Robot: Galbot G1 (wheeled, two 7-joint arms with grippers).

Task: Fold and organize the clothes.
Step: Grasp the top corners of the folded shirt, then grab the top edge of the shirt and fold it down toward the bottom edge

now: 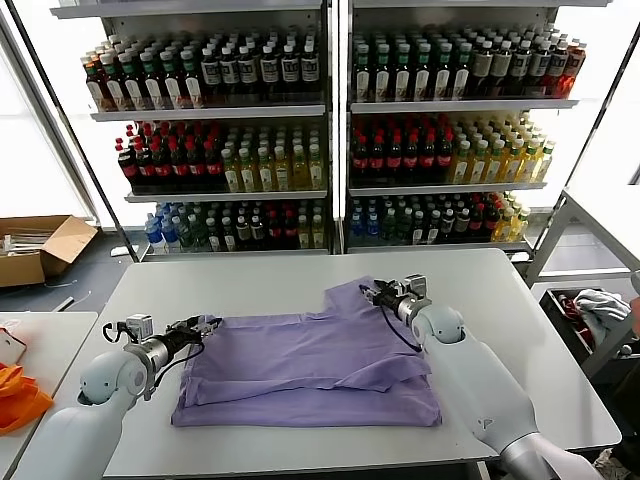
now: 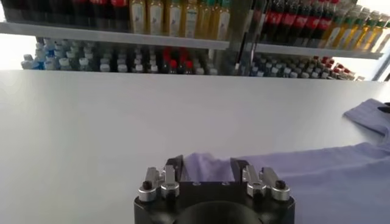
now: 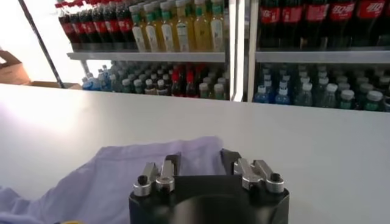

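1. Head view shows a lavender T-shirt lying flat on a white table, partly folded, its long axis running left to right across the robot's front.
2. The left gripper sits at the shirt's far left corner. The right gripper sits at the far right corner, where a sleeve juts toward the shelves of bottles.
3. Each arm is nearest its own corner, and the rest of the shirt lies toward the robot from both grippers. A pull toward the robot would likely fold the far edge over.
4. Left wrist view shows what the head view cannot: the left gripper's two fingers stand part way apart with a bunched corner of the shirt between them. Whether they already pinch the cloth, I cannot tell.
5. Right wrist view shows the same for the right gripper: its fingers straddle the edge of the shirt, half closed, grip unconfirmed.
6. Only the head view shows both grippers and the whole shirt together.
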